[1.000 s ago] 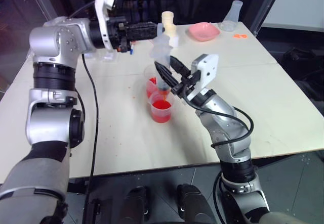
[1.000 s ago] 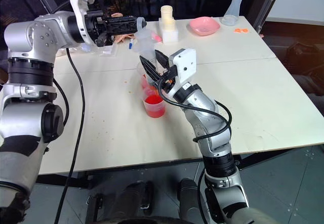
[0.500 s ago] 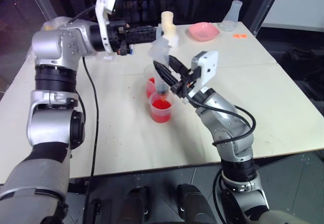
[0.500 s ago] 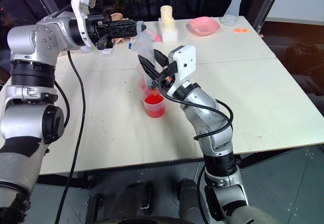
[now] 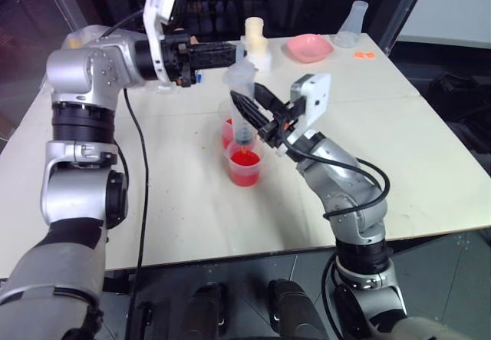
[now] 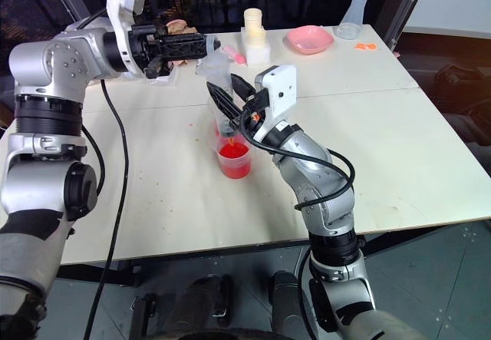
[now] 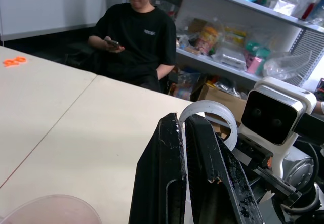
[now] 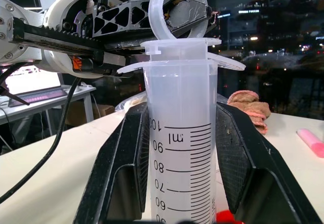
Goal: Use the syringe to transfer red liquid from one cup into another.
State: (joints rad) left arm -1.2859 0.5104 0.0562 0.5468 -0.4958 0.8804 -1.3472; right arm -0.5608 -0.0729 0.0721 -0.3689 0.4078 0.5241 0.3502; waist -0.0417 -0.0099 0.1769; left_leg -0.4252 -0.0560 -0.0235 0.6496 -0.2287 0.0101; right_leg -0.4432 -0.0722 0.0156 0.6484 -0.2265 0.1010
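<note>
The syringe (image 8: 179,148) stands upright over the two cups near the middle of the table (image 5: 430,148), barrel clamped between the right gripper (image 5: 247,107) fingers (image 8: 124,163), which press on both sides at the upper graduation marks. Plunger pushed fully in, its flange sits on the barrel flange. The plunger's ring top (image 7: 208,114) is pinched by the left gripper (image 5: 234,51), fingers closed on the ring, arm reaching in level from the table's left side. Syringe tip points down into the near cup (image 5: 245,163), which holds red liquid (image 5: 245,160) at roughly half height. Cannot tell if the tip touches the liquid. Far cup (image 5: 227,125) stands just behind, touching or nearly touching the near one, also with red liquid in it, partly hidden by the syringe and right gripper.

Toward the far edge: a cream bottle (image 5: 255,37) on a white block, a pink dish (image 5: 309,47) beside it, a clear conical flask (image 5: 354,22) at the far right corner, small orange bits (image 5: 364,54) just next to the flask. A pink tube (image 6: 235,54) lies near the cream bottle. A crumpled pinkish cloth (image 8: 250,105) lies behind the left gripper at the far edge.

In the left wrist view, a person in a black shirt (image 7: 136,37) sits beyond the table, in front of shelves.
</note>
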